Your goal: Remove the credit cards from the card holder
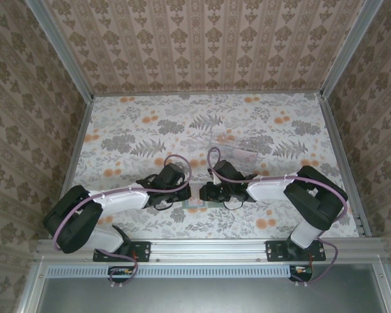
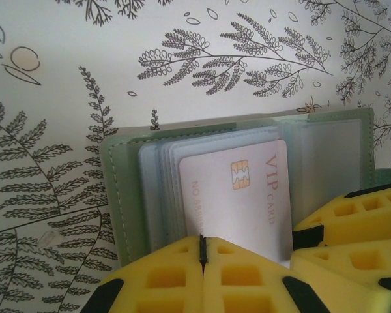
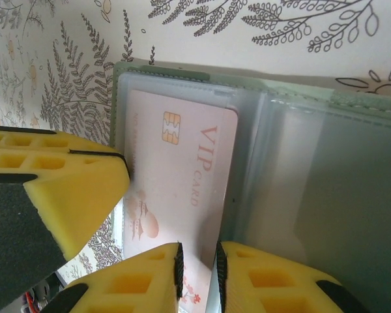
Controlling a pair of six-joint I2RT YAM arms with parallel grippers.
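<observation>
The grey-green card holder (image 2: 120,189) lies open on the table, its clear slots up; in the top view it peeks out as the card holder (image 1: 197,207) under both wrists. A pale credit card (image 2: 241,189) printed "VIP CARD" with a gold chip lies on the left panel. My left gripper (image 2: 202,251) is shut, tips down at the card's left edge. My right gripper (image 3: 197,274) is open by a narrow gap, one finger on the card, the other on the right panel's sleeve (image 3: 326,195).
A clear plastic tray (image 1: 238,151) sits on the flowered tabletop just beyond the right wrist. Patterned walls with metal rails (image 1: 332,156) close in the table on three sides. Both arms (image 1: 117,199) meet low at the near middle.
</observation>
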